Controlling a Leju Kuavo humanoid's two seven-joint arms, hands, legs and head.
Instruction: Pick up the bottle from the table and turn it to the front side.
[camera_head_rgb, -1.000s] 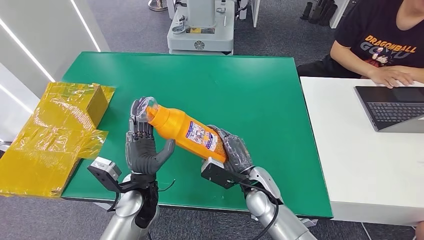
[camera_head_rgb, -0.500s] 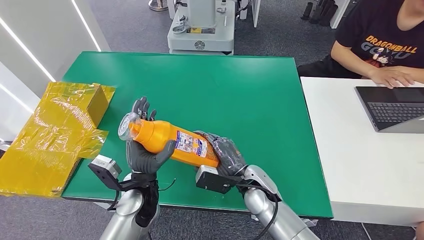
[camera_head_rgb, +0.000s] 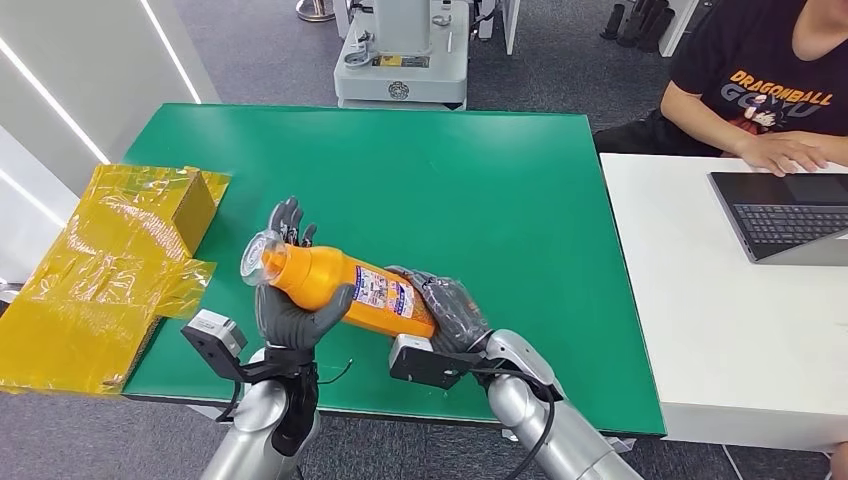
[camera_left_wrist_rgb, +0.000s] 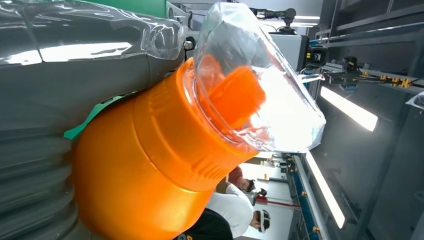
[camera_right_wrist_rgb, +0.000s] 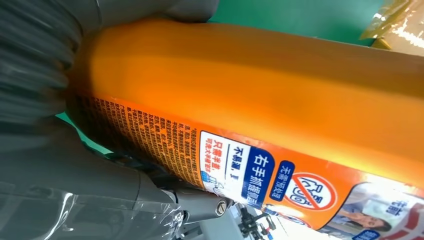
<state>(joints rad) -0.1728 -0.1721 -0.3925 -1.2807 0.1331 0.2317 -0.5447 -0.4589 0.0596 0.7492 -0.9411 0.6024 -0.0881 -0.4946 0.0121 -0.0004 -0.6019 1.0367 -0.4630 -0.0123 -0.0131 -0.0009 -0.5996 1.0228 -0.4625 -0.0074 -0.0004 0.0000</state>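
Note:
An orange bottle (camera_head_rgb: 340, 285) with a printed label and a clear cap (camera_head_rgb: 262, 258) lies gently tilted above the near edge of the green table (camera_head_rgb: 480, 190), cap toward the left. My right hand (camera_head_rgb: 452, 310) grips its base end. My left hand (camera_head_rgb: 290, 308) cradles the neck end in its palm, thumb curled over the body and fingers standing up behind the cap. The left wrist view shows the orange shoulder (camera_left_wrist_rgb: 150, 165) and the clear cap (camera_left_wrist_rgb: 255, 85) against the grey hand (camera_left_wrist_rgb: 40, 100). In the right wrist view the label (camera_right_wrist_rgb: 250, 165) faces the camera beside my hand (camera_right_wrist_rgb: 40, 75).
Crumpled yellow film and a yellow box (camera_head_rgb: 110, 260) lie over the table's left edge. A white table (camera_head_rgb: 720, 330) adjoins on the right, with a laptop (camera_head_rgb: 790, 215) and a seated person (camera_head_rgb: 770, 90). A grey machine (camera_head_rgb: 402, 60) stands beyond the far edge.
The bottle has tipped slightly from a moderate tilt to a gentler one and shifted left into my left palm. The left thumb has closed over it. The right hand followed, lower and leftward.

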